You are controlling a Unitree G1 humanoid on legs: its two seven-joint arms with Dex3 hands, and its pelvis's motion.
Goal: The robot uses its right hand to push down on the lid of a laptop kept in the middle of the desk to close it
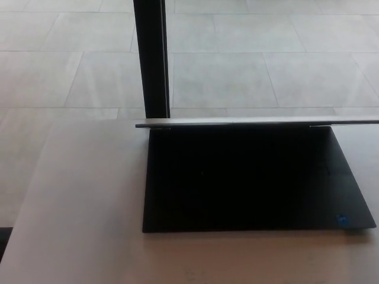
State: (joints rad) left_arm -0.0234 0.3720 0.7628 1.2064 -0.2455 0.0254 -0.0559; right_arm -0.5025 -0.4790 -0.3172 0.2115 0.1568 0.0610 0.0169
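An open black laptop point(254, 183) lies on the pale desk point(83, 225), right of the middle of the head view. Its lid point(254, 122) stands edge-on to me, so only the thin silver top edge shows as a line. The dark base spreads toward me, with a small blue sticker point(341, 220) at its near right corner. Neither of my hands nor any part of my arms shows in this view.
A black vertical post point(152, 59) rises behind the laptop's left end. Beyond the desk's far edge lies a light tiled floor point(266, 65). The desk's left edge runs diagonally, with a dark patch point(3, 239) at the lower left corner.
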